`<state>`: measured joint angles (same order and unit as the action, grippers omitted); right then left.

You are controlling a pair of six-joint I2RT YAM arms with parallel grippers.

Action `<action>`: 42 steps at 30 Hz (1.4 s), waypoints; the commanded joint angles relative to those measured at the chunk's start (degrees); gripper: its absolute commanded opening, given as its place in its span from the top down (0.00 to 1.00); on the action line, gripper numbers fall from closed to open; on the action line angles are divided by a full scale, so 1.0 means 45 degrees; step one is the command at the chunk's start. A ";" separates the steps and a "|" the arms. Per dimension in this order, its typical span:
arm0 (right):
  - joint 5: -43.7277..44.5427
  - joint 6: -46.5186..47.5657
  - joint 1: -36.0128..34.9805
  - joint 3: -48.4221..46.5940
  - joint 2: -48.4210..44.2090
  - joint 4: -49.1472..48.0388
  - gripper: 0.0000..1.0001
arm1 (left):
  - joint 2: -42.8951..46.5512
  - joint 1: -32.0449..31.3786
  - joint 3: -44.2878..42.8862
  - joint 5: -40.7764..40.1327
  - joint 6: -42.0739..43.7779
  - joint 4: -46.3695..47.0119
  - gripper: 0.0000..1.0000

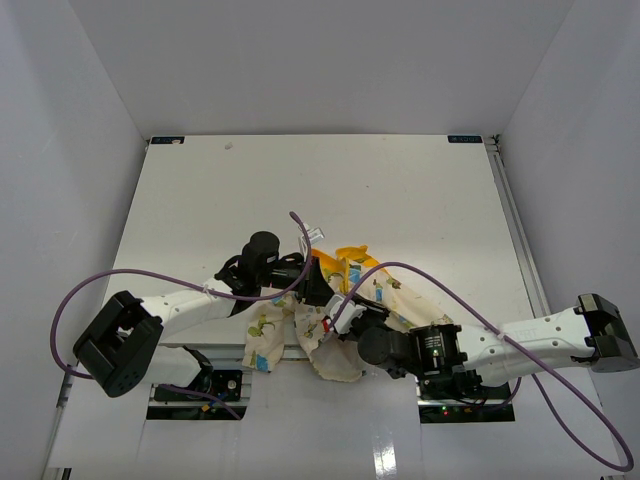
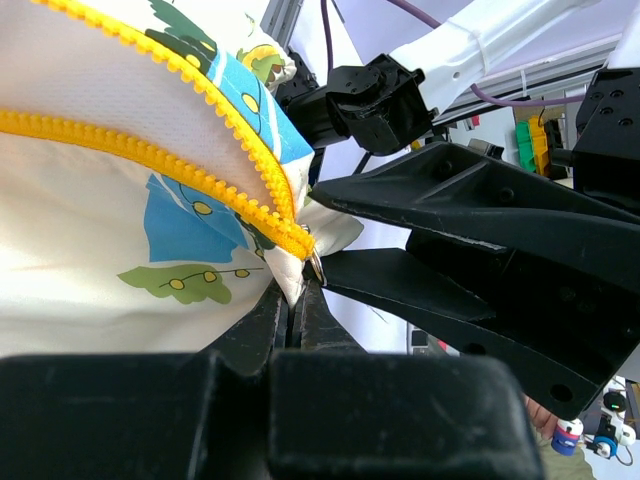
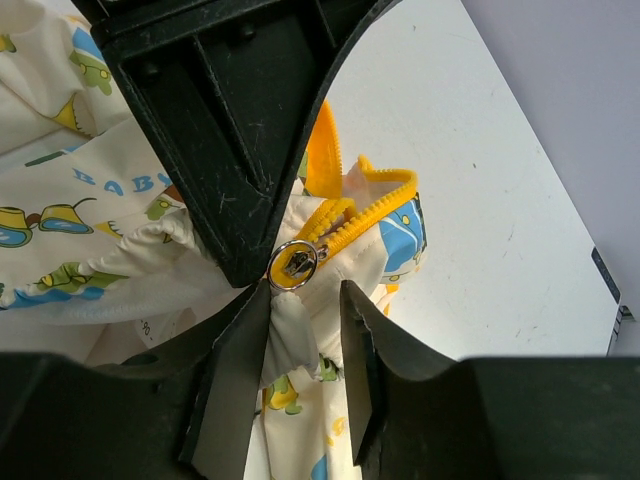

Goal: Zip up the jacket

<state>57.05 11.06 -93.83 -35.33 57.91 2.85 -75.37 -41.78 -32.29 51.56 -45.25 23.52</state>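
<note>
Jacket: bunched at 6 o'clock on the table, between the two arm bases, yellow lining at its 1 o'clock side. The left gripper is clamped tight on the cream fabric just under the foot of the zipper. From there two rows of yellow teeth run off toward 10 o'clock, unjoined. The zipper slider, with its metal ring, sits low on the track, at 12 o'clock from the right gripper. Its jaws stand partly apart, a fold of fabric loose between them, nothing pinched. Judged step: hem anchored, slider not yet taken. Next move calls for the right jaws to reach the ring, close on it, then draw it along the teeth against the left hold
</note>
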 commanded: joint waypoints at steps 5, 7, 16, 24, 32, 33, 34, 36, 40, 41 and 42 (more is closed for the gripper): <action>-0.0380 0.0188 0.0036 -0.0568 -0.0172 -0.1777 0.57 | 0.0183 -0.0247 0.0024 0.0530 0.0063 0.0008 1.00; -0.0472 0.0218 0.0051 -0.0648 -0.0237 -0.1743 0.56 | 0.0168 -0.0246 0.0009 0.0514 0.0092 0.0007 1.00; -0.1045 -0.0312 0.0051 -0.1084 -0.0567 -0.0893 0.56 | 0.0168 -0.0247 0.0004 0.0500 0.0113 -0.0036 1.00; -0.2148 -0.0349 0.0041 -0.1055 -0.1037 -0.0790 0.55 | 0.0207 -0.0247 -0.0011 0.0484 0.0124 -0.0051 1.00; -0.2171 -0.0670 0.0094 -0.1051 -0.1236 -0.0751 0.56 | 0.0226 -0.0247 0.0008 0.0474 0.0133 -0.0071 1.00; -0.2159 -0.0823 0.0160 -0.0997 -0.1346 -0.0751 0.56 | 0.0215 -0.0247 -0.0003 0.0463 0.0133 -0.0071 1.00; -0.2170 -0.1027 0.0240 -0.0953 -0.1480 -0.0741 0.56 | 0.0202 -0.0247 -0.0011 0.0461 0.0133 -0.0070 1.00; -0.2315 -0.1512 0.0412 -0.0886 -0.1778 -0.0661 0.56 | 0.0204 -0.0247 -0.0011 0.0458 0.0133 -0.0053 1.00; -0.2766 -0.3351 0.0962 -0.1031 -0.2388 0.1025 0.53 | 0.0207 -0.0247 -0.0011 0.0488 0.0104 -0.0057 1.00; -0.2905 -0.3631 0.1110 -0.1074 -0.2467 0.1272 0.53 | 0.0207 -0.0247 -0.0011 0.0522 0.0078 -0.0023 1.00; -0.3040 -0.3875 0.1242 -0.1101 -0.2538 0.1521 0.54 | 0.0205 -0.0245 -0.0009 0.0562 0.0051 0.0022 1.00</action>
<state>45.63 2.23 -90.70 -37.96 48.63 3.89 -75.40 -42.65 -32.29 52.61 -45.04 22.94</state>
